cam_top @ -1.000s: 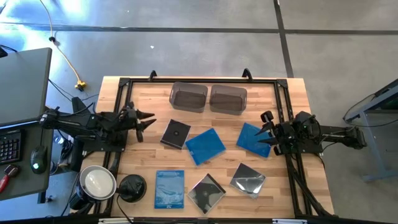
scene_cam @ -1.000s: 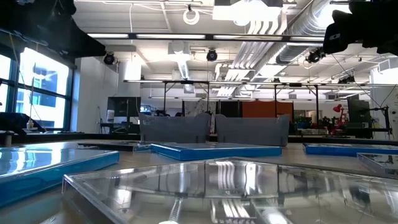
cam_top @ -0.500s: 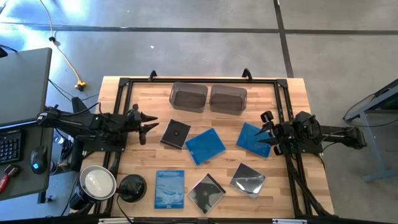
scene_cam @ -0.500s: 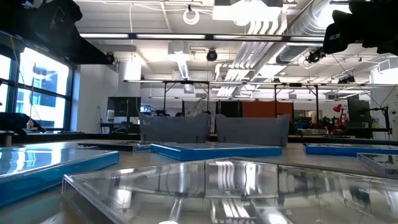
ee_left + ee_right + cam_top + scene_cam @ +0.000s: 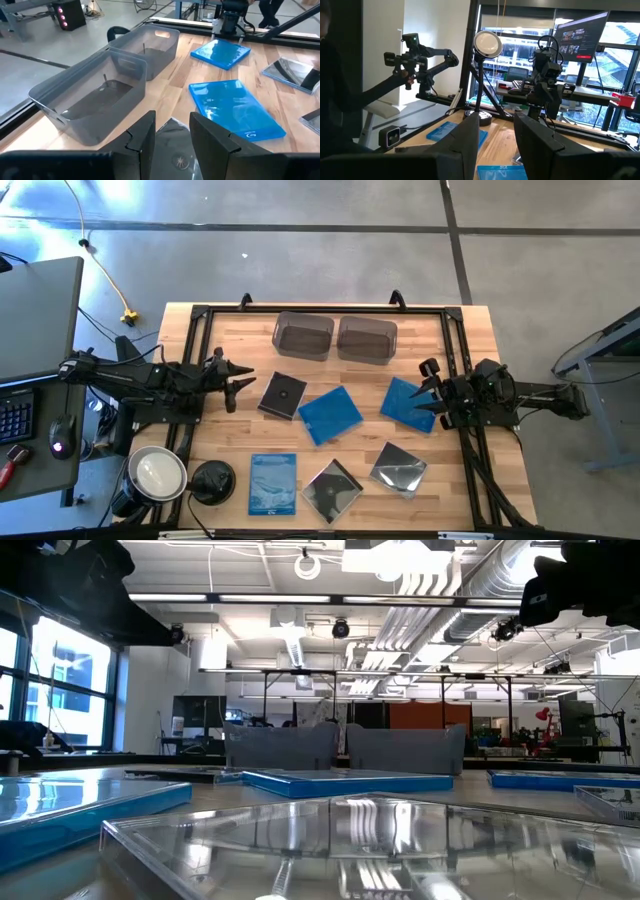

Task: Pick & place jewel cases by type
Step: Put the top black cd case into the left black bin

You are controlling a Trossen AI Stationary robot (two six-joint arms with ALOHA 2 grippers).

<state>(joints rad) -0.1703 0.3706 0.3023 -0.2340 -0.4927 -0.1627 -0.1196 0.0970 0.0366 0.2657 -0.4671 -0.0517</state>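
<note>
Six jewel cases lie flat on the wooden table: a black one (image 5: 282, 395), two blue ones (image 5: 330, 415) (image 5: 408, 402), a pale printed blue one (image 5: 272, 482), and two clear ones with dark insides. My left gripper (image 5: 240, 379) hovers open at the table's left, just left of the black case (image 5: 172, 129), pointing toward it. My right gripper (image 5: 428, 396) hovers open at the table's right, over the right edge of a blue case; in its wrist view the gap (image 5: 497, 145) holds nothing.
Two smoky tubs (image 5: 303, 335) (image 5: 367, 339) stand side by side at the far edge. A round black object (image 5: 211, 480) and a round white-topped thing (image 5: 158, 473) sit at the near left corner. Black frame rails (image 5: 195, 360) run along the table's left and right sides.
My left gripper has edged a little toward the black case and tipped slightly downward, then kept still. Its fingers stay open. No case has moved.
</note>
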